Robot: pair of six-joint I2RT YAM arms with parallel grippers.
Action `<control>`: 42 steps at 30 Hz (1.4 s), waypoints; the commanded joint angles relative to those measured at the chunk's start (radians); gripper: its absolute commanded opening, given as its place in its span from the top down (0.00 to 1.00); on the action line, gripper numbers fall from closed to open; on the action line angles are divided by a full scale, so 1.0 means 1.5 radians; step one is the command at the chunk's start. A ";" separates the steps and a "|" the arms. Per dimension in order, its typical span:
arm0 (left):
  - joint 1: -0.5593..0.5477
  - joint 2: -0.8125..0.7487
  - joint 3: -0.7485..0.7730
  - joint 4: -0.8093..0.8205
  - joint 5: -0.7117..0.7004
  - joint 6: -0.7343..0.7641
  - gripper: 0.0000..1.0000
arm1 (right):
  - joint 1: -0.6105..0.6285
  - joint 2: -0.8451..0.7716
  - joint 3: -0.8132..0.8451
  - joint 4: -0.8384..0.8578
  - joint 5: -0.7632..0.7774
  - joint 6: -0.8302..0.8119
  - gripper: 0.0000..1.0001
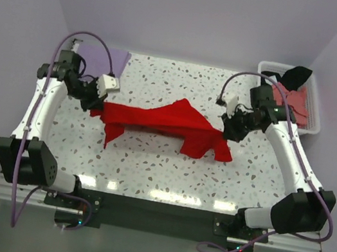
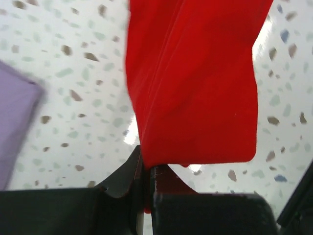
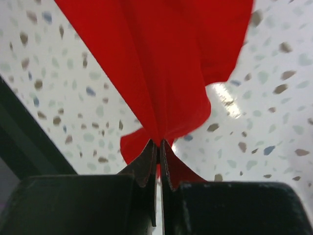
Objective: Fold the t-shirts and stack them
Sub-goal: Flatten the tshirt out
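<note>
Red t-shirt (image 1: pixel 162 123) strung across the tabletop (image 1: pixel 149 162) centre between the arms, left jaws pressed together pinching its left end, right jaws likewise pinching its right end, middle rumpled.

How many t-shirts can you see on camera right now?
4. Red t-shirt mid-table, held by left gripper and right gripper; lavender t-shirt at the far-left corner; salmon-pink t-shirt and black t-shirt in the white basket. More may hide beneath.

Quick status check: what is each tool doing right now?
Left tool: closed, holding one end of the red t-shirt.
Right tool: closed, holding the other end of the same shirt.
</note>
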 commanded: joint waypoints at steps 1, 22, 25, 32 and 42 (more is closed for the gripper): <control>0.007 -0.015 -0.079 -0.134 -0.032 0.184 1.00 | 0.001 -0.025 -0.062 -0.117 0.029 -0.179 1.00; -0.159 0.299 0.054 0.300 -0.149 -0.283 0.36 | 0.012 0.388 0.224 0.112 0.028 0.147 0.33; -0.159 0.318 0.059 0.306 -0.147 -0.303 0.35 | 0.025 0.459 0.328 0.138 0.018 0.174 0.33; -0.143 0.288 0.025 0.292 -0.158 -0.327 0.32 | 0.062 0.635 0.505 0.151 -0.002 0.193 0.35; -0.132 0.269 -0.100 0.335 -0.232 -0.348 0.30 | 0.094 0.711 0.529 0.183 -0.030 0.197 0.35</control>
